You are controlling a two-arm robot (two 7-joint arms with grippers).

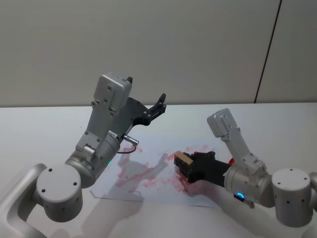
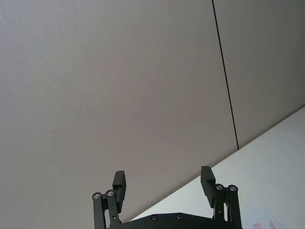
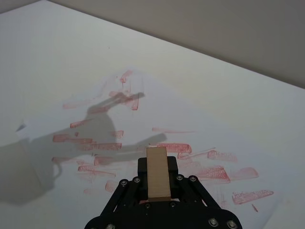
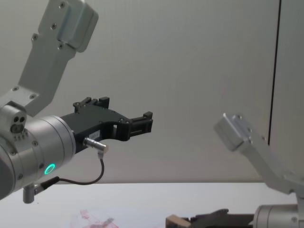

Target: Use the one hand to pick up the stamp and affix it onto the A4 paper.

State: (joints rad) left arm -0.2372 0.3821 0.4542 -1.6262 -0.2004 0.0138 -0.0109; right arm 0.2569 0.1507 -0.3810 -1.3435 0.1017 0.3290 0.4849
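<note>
A light-brown wooden stamp (image 1: 183,159) is clamped in my right gripper (image 1: 182,163), low over the right part of the A4 paper (image 1: 148,171). The right wrist view has the stamp (image 3: 157,172) sticking out between the black jaws above the red-smeared A4 paper (image 3: 157,124). In the chest view the stamp (image 4: 175,221) sits just above table level, at the tip of the right gripper (image 4: 176,222). Whether it touches the sheet I cannot tell. My left gripper (image 1: 146,96) is raised high over the table's far side, open and empty, with its fingers (image 2: 119,185) spread against the wall.
Red-pink ink streaks (image 3: 174,148) cover much of the sheet. The white table (image 1: 39,129) spreads around the paper. A small red object (image 1: 232,161) lies just behind the right gripper's body. A grey wall stands behind.
</note>
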